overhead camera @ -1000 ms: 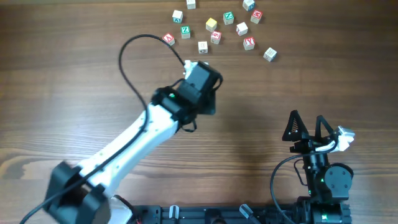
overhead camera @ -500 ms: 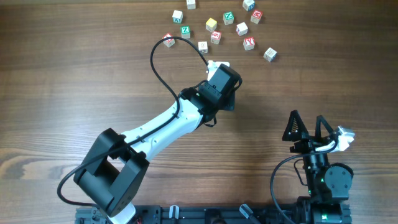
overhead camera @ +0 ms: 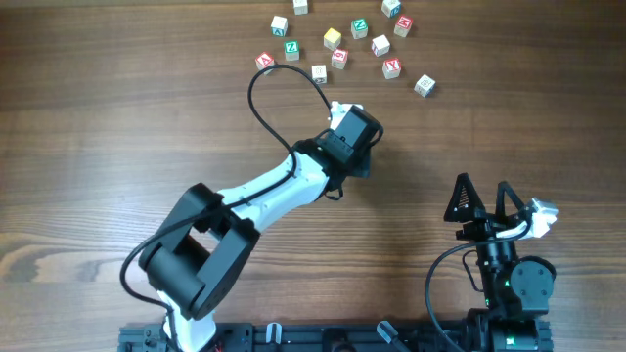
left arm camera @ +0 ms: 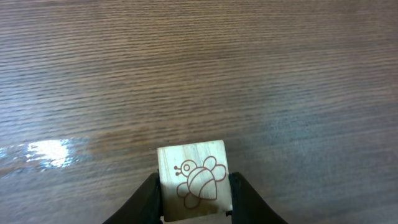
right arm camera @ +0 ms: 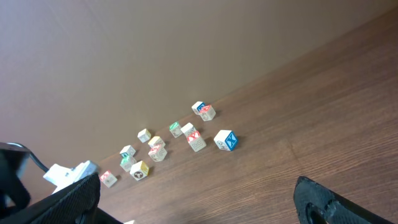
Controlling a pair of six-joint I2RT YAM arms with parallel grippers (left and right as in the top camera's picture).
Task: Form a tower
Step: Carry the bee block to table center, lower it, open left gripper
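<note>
My left gripper (left arm camera: 194,202) is shut on a pale wooden cube (left arm camera: 193,179) with a red bee drawn on its face. One black finger presses each side of it, over bare wood. In the overhead view the left gripper (overhead camera: 354,135) sits mid-table under its wrist housing, which hides the cube. Just beyond it, several loose letter cubes (overhead camera: 338,57) lie scattered at the far edge. No tower shows in any view. My right gripper (overhead camera: 483,196) rests near the front right, open and empty, its fingers (right arm camera: 328,202) wide apart.
The right wrist view takes in the scattered cubes (right arm camera: 157,151), among them a blue-marked one (right arm camera: 226,140) nearest the camera. A black cable (overhead camera: 262,83) loops up from the left arm toward the cubes. The wooden table (overhead camera: 117,147) spreads out on all sides.
The left arm has swung to the right and down, carrying the bee cube. Its elbow has come forward into view. The right arm has not moved.
</note>
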